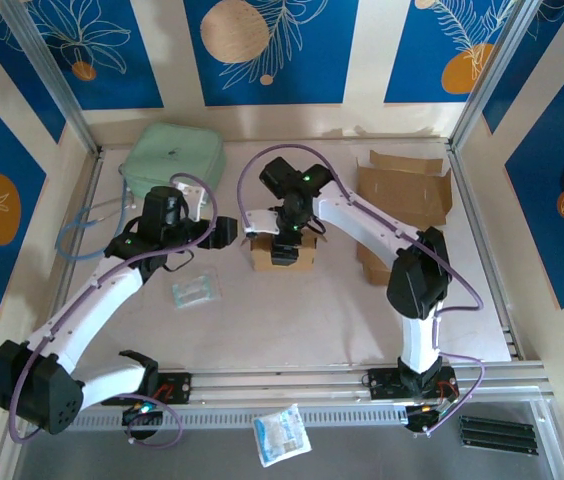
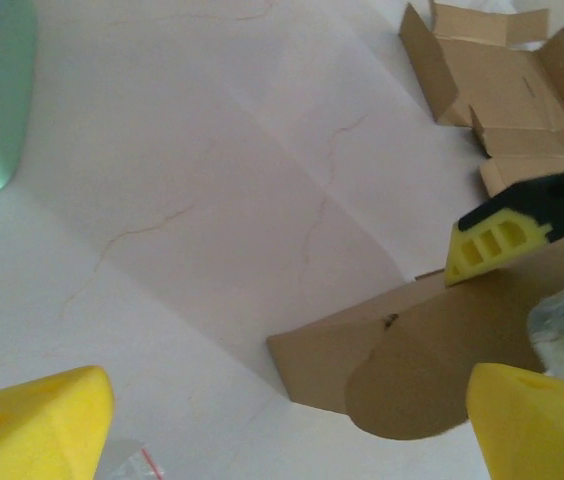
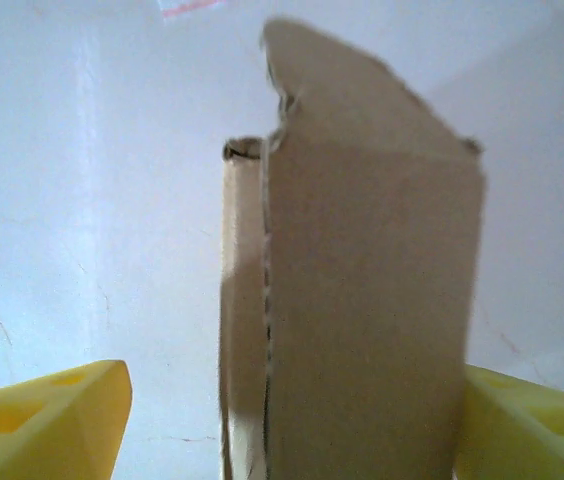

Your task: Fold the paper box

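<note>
Now: small brown cardboard box (image 1: pixel 282 256) at centre of white table (image 1: pixel 312 320), flaps apparently untucked. Right gripper (image 1: pixel 284 238) straddles it, jaws wide, gripping nothing. Left gripper (image 1: pixel 226 232) just beside, wide, empty. Advice: brace one wall, press flap squarely.

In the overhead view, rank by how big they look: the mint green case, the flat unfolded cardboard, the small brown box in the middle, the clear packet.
1. Flat unfolded cardboard sheet and mint green soft case: alike, too close to rank.
2. Small brown cardboard box, partly covered.
3. Clear plastic packet.
</note>
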